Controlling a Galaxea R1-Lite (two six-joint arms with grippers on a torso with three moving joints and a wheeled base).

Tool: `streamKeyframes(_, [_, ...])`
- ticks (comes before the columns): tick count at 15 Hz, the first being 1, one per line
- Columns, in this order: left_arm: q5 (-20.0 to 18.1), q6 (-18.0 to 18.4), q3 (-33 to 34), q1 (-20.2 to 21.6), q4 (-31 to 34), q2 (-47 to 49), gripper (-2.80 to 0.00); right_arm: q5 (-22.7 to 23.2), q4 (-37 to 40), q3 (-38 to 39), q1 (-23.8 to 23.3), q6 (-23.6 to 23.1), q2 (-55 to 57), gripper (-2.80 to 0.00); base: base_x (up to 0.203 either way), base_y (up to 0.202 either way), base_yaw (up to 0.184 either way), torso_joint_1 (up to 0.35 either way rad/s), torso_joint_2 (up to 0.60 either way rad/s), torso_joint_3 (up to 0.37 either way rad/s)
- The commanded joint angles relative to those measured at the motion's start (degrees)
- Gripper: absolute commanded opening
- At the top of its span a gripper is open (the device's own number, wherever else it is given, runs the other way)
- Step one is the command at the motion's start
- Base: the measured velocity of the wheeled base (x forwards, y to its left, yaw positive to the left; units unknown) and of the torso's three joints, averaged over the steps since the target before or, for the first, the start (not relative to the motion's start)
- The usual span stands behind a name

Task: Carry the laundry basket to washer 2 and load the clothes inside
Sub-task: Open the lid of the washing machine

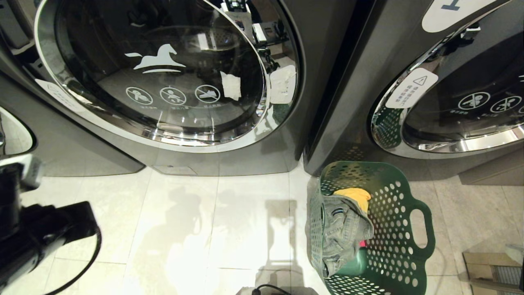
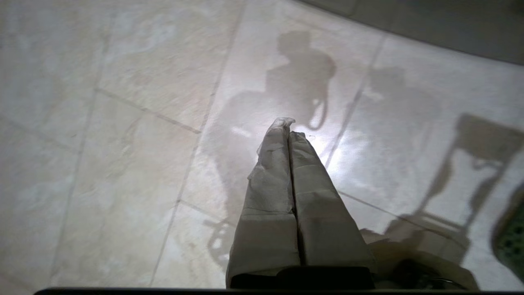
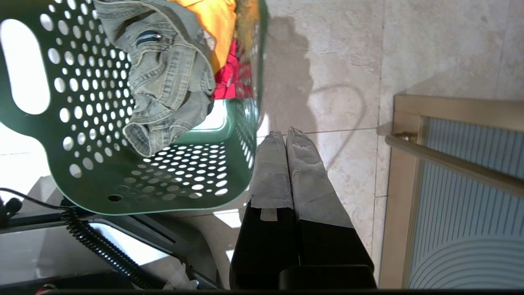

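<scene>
The dark green laundry basket (image 1: 393, 229) stands on the tiled floor in front of the right-hand washer (image 1: 352, 82). The clothes lie in it: grey-green denim trousers (image 1: 342, 233), a yellow piece (image 1: 356, 196) and a sliver of red-pink (image 1: 362, 244). Two dark grey washers show with doors closed. The left one (image 1: 163, 73) bears a white horse logo. No numeral is readable, so I cannot tell which is washer 2. My right gripper (image 3: 285, 134) is shut and empty beside the basket (image 3: 94, 164). My left gripper (image 2: 288, 129) is shut and empty over bare floor.
My left arm (image 1: 41, 233) fills the head view's lower left. White tape patches (image 1: 231, 86) stick to the left washer's door. A wood-framed ribbed panel (image 3: 462, 196) stands to the basket's right. A black cable (image 1: 270, 289) lies at the near edge.
</scene>
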Motion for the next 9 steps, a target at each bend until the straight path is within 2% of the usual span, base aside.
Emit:
streamKeyframes(1, [-1.02, 2.32, 9.53, 7.26, 0.33, -12.02, -2.80, 2.32, -0.18, 3.20, -1.36, -0.10, -7.27, -2.80, 0.000, 0.000, 0.000, 0.000, 0.00, 0.000])
streamKeyframes(3, [-5.26, 5.20, 15.41, 7.71, 0.84, -22.91, -2.80, 6.10, 2.13, 6.96, -1.30, -0.63, -17.24, -2.80, 0.000, 0.000, 0.000, 0.000, 0.00, 0.000])
streamKeyframes(5, [-10.48, 8.89, 20.55, 7.89, 3.05, -36.19, -2.80, 7.97, 7.03, 10.61, -1.22, -1.88, -28.64, -2.80, 0.000, 0.000, 0.000, 0.000, 0.00, 0.000])
streamKeyframes(7, [-17.95, 11.54, 22.39, 9.16, 10.81, -50.55, -2.80, 9.27, 11.70, 12.39, -0.88, -2.81, -36.21, -2.80, 0.000, 0.000, 0.000, 0.000, 0.00, 0.000])
streamKeyframes(9, [-23.81, 14.22, 23.05, 10.50, 17.21, -62.47, -2.80, 10.34, 15.56, 14.02, -0.31, -3.22, -36.46, -2.80, 0.000, 0.000, 0.000, 0.000, 0.00, 0.000])
